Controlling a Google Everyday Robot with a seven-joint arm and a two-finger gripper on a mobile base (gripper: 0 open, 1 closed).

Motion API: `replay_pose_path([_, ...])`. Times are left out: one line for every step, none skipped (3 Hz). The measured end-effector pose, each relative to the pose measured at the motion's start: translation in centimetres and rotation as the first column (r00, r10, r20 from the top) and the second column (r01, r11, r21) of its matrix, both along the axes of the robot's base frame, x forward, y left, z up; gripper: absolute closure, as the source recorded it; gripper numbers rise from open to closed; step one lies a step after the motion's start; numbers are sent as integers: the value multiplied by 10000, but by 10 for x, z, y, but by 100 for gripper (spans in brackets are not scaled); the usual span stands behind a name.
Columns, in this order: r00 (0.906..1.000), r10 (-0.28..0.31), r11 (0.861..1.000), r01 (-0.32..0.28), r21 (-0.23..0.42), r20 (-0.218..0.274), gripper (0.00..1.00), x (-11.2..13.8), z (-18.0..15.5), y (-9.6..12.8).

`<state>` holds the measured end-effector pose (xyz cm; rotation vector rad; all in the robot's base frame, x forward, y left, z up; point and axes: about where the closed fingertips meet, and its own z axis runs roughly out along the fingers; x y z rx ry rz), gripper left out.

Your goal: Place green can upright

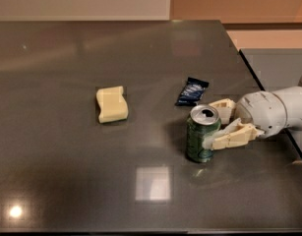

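The green can (200, 140) stands upright on the dark table (67, 181), right of the middle, with its silver top and opening facing up. My gripper (212, 125) reaches in from the right at can height. Its cream fingers (232, 136) sit on either side of the can's right half, one behind it and one in front. The front finger touches the can's side. The gripper is opening around the can, which rests on the table.
A dark blue snack wrapper (192, 91) lies just behind the can. A yellow sponge (111, 103) lies to the left near the table's middle. The table's right edge (268, 102) runs close behind my arm (283, 109).
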<state>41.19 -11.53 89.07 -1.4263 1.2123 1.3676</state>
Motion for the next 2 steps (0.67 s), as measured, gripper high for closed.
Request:
replay_pose_path([10000,-92,10000,92,-23,27,0,3,0,2])
replay_pose_path([10000,-93,10000,93,-24,28,0,3,0,2])
